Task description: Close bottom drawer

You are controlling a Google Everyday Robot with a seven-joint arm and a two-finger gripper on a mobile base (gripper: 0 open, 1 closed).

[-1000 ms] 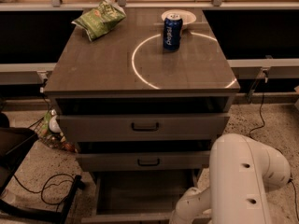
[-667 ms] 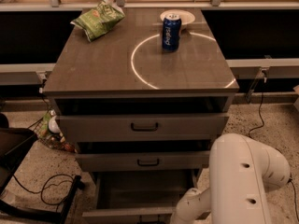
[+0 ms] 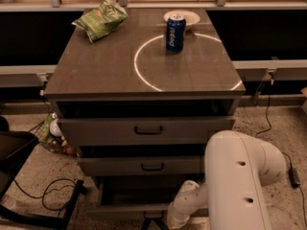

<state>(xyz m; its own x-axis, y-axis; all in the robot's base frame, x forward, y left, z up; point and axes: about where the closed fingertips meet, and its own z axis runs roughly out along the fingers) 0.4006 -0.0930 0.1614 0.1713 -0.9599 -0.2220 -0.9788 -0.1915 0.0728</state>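
The bottom drawer [image 3: 125, 211] is the lowest of three grey drawers and stands pulled out, its long grey tray [image 3: 139, 191] open to view. My white arm [image 3: 240, 176] reaches down from the right, with its wrist [image 3: 184, 209] at the drawer's front panel. My gripper [image 3: 156, 223] shows only as a dark end at the bottom edge of the view, at the middle of the drawer front where the handle sits. The handle itself is visible.
The middle drawer [image 3: 144, 166] and top drawer [image 3: 146, 130] also stand slightly out. On the cabinet top [image 3: 96, 75] are a green chip bag [image 3: 100, 19], a blue can [image 3: 175, 32] and a white plate [image 3: 182, 17]. Cables [image 3: 53, 195] and a dark chair base [image 3: 14, 152] lie at the left.
The bottom drawer's front has slid a little inward toward the cabinet, and my arm has moved slightly forward with it.
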